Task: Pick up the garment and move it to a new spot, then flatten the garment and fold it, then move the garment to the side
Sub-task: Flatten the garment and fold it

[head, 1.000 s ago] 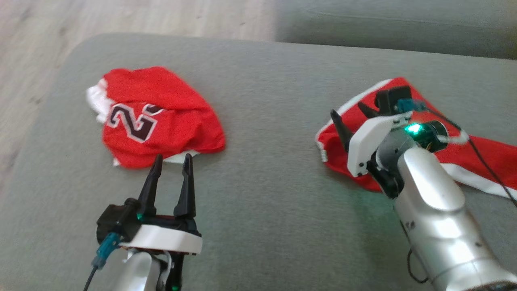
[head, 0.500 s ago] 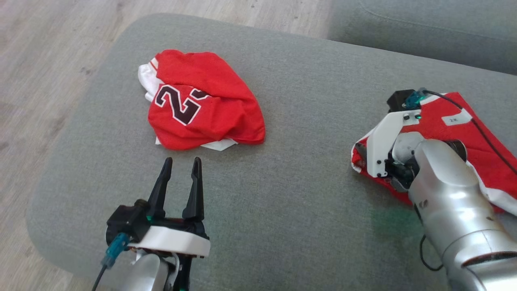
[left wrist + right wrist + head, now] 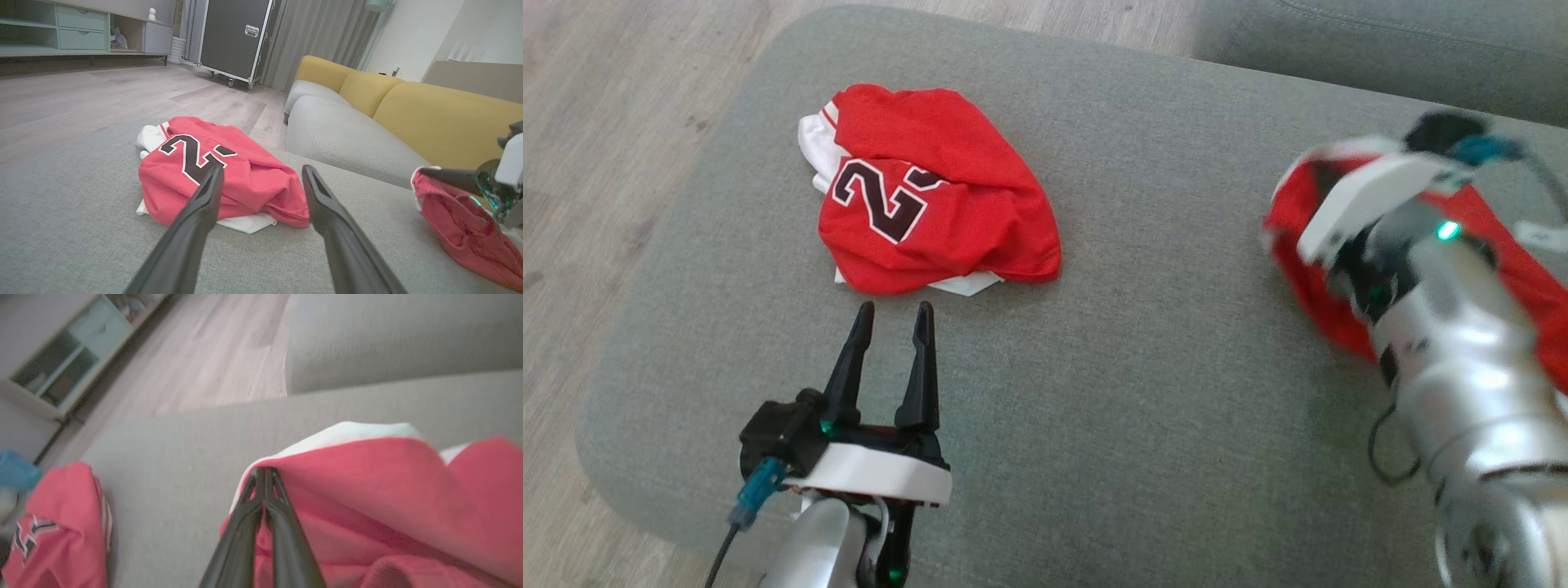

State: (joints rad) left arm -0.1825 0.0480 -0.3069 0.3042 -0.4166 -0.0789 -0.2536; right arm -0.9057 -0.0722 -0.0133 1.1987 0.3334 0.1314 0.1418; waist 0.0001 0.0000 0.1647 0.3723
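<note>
Item: right gripper [image 3: 264, 473]. My fingers are pressed together, clamped on the white-trimmed edge of the garment [image 3: 1305, 263], over the right side of the grey cushion [image 3: 1143, 392]. The pinched edge stands raised off the cushion. The head view is blurred here, so I cannot tell how much cloth hangs free.

Item: garment. Red, bunched. It runs from my fingertips back under my right forearm toward the cushion's right edge, which I judge to be its long axis.

Item: left gripper [image 3: 892, 314]. Fingers apart, holding nothing, at the cushion's front left, well apart from the garment.

Item: numbered jersey [image 3: 931, 204]. Crumpled, at the cushion's far left, just beyond my left fingertips.

Note: the right arm is nearer and does the carrying. The cushion's middle lies to the garment's left, between the two red heaps, and is a likely new spot.
</note>
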